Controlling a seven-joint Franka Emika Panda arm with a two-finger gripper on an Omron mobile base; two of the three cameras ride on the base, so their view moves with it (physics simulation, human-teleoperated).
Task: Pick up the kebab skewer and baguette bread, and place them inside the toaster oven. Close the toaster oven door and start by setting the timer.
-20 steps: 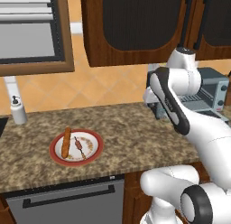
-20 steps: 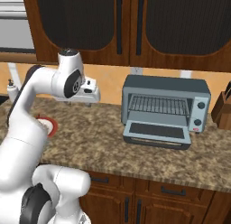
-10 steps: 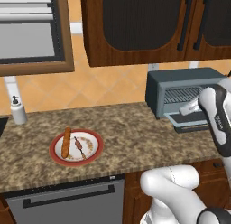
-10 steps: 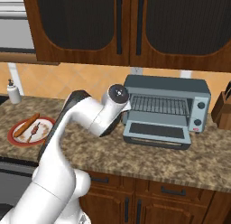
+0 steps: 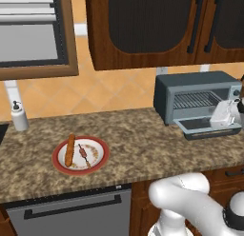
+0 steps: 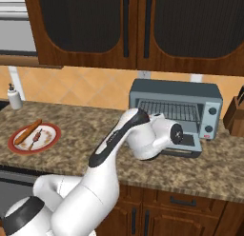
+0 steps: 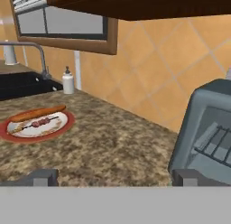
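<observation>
Fingers (image 7: pixel 110 178) spread wide, holding nothing, prob. right by the toaster oven (image 6: pixel 176 110), door (image 5: pixel 209 129) down. Skewer (image 5: pixel 84 153) & baguette (image 5: pixel 70 149) lie on plate (image 5: pixel 97 163), far left on tabletop (image 5: pixel 138 144).

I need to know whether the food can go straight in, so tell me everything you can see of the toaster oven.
The toaster oven is a boxy grey-blue appliance standing on the speckled stone counter against the tiled wall, under the dark wood cabinets. Its door is folded down flat in front, leaving the cavity open with a wire rack showing inside. A light panel with knobs runs down its right side. The robot's white arm hangs in front of the lowered door, hiding part of it; contact cannot be told.
</observation>
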